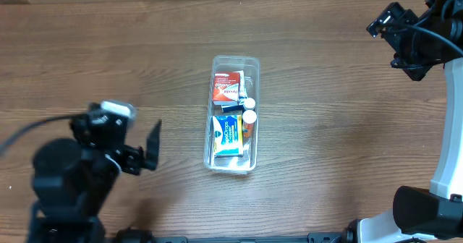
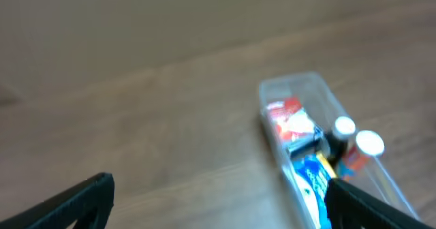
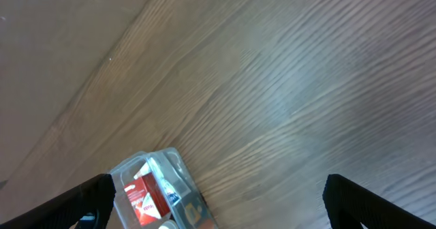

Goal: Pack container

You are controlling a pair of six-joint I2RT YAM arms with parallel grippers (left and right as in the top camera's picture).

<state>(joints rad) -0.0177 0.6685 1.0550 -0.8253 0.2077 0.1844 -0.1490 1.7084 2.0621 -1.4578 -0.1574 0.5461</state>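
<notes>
The clear plastic container [image 1: 234, 61] stands in the middle of the wooden table. It holds a red and white box [image 1: 226, 86], a blue and yellow box [image 1: 228, 134] and two small white-capped bottles [image 1: 249, 110]. It also shows in the left wrist view [image 2: 300, 91] and the right wrist view [image 3: 160, 162]. My left gripper [image 1: 148, 150] is open and empty, left of the container. My right gripper [image 1: 387, 27] is open and empty, raised at the far right.
Bare wooden table [image 1: 325, 120] lies around the container on all sides. The right arm's base [image 1: 427, 199] stands at the near right edge.
</notes>
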